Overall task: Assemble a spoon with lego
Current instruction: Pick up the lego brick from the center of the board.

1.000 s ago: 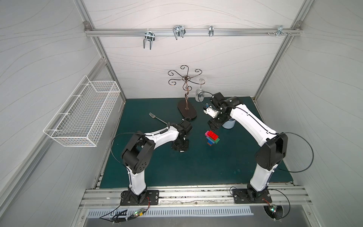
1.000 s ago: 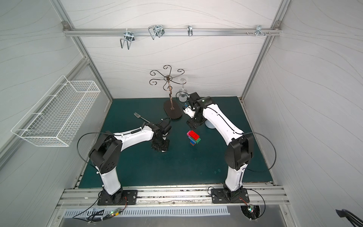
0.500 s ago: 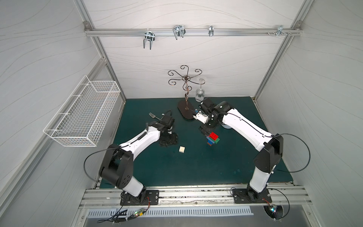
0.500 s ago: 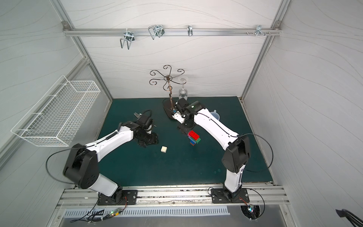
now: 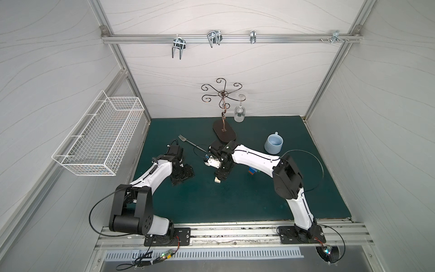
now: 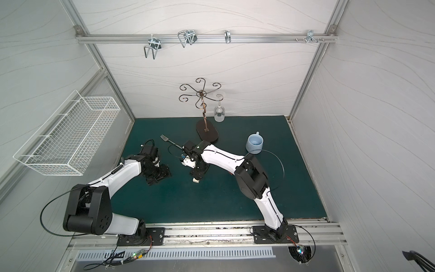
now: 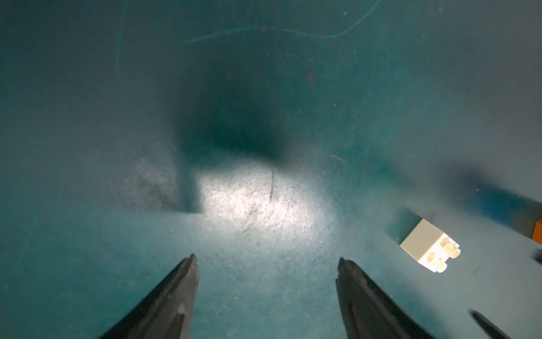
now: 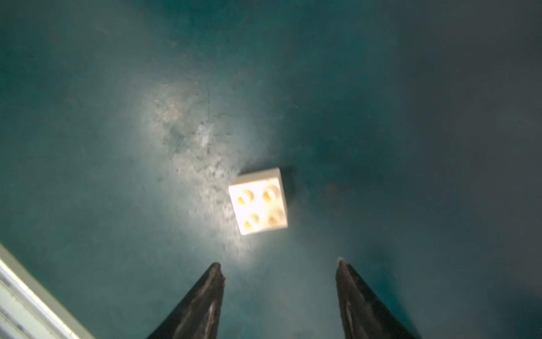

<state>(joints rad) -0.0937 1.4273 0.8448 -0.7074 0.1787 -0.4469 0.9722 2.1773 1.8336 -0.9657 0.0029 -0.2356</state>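
Observation:
A white square lego brick [image 5: 217, 186] [image 6: 195, 180] lies studs up on the green mat. My right gripper [image 5: 221, 176] [image 8: 278, 264] hovers just over it, open, with the brick [image 8: 258, 201] a little ahead of the fingertips and nothing between them. My left gripper [image 5: 182, 176] [image 7: 265, 259] is open and empty to the left, and the white brick [image 7: 429, 249] lies off to its side. The spoon build [image 5: 253, 170] shows as a stack of blue, red and green, mostly hidden behind the right forearm.
A metal fork [image 5: 191, 143] lies behind the grippers. A light blue mug [image 5: 273, 143] stands at the back right. A dark glass stand [image 5: 223, 134] with a hanging wine glass [image 5: 239, 115] is at the back. A wire basket [image 5: 101, 136] hangs on the left wall.
My left gripper opened, left the white brick on the mat and pulled back to the left. My right arm swung from near the mug to over the white brick.

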